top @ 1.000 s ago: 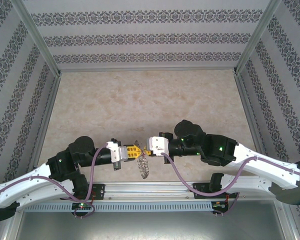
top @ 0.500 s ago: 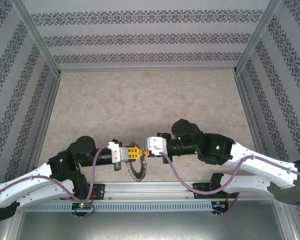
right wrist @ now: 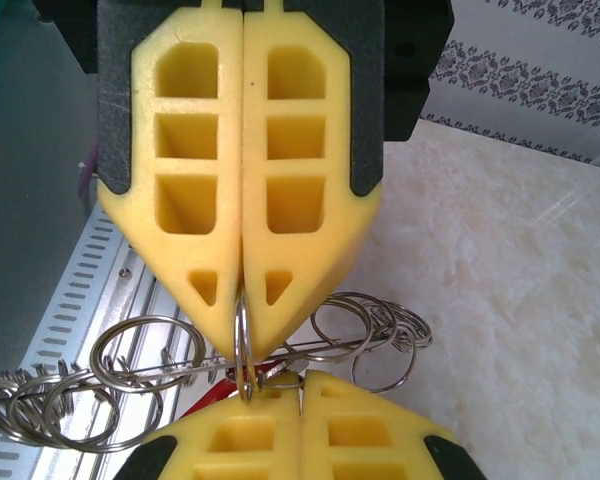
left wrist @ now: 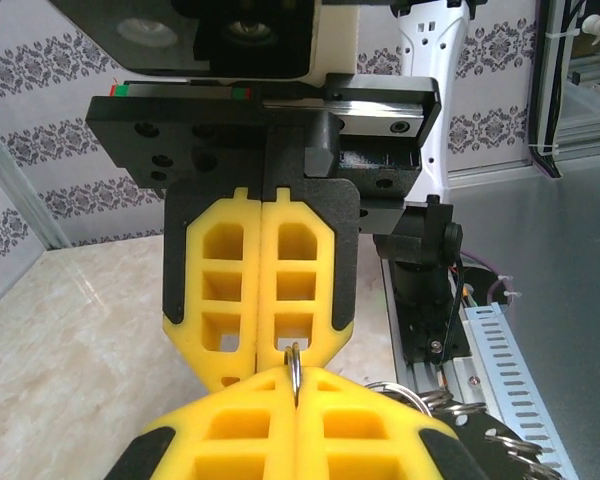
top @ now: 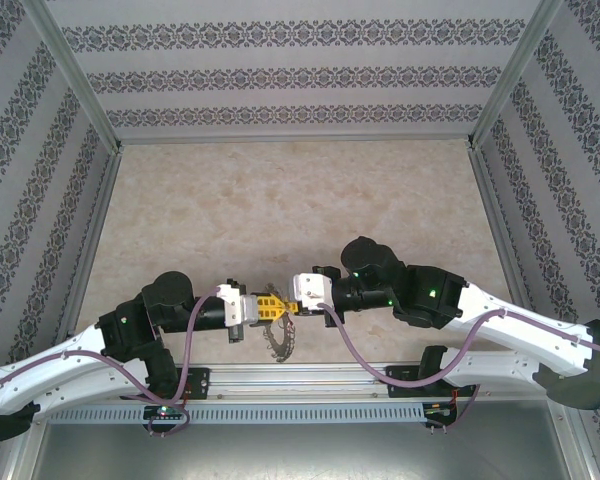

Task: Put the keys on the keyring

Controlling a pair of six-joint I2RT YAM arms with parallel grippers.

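Observation:
The two grippers meet tip to tip near the table's front edge. My left gripper (top: pixel 273 306) (left wrist: pixel 294 380) is shut on a small silver ring (left wrist: pixel 294 362) of the keyring (top: pixel 280 341). That keyring is a thin wire loop (right wrist: pixel 150 345) strung with several small rings, and it hangs below the fingertips. My right gripper (top: pixel 291 305) (right wrist: pixel 300 385) is shut on a thin metal piece. A sliver of the key's red head (right wrist: pixel 220 391) peeks out just left of it, under the ring. The rest of the key is hidden by the yellow pads (right wrist: pixel 370 440).
The beige marbled table (top: pixel 280 210) stretches beyond the grippers, with patterned walls on three sides. A metal rail with a slotted strip (top: pixel 310 385) runs along the front edge, right under the hanging rings. Purple cables (top: pixel 360 355) loop off both arms.
Both grippers have edged slightly closer together. The hanging keyring has swung and turned, from a narrow edge-on look to a broader loop.

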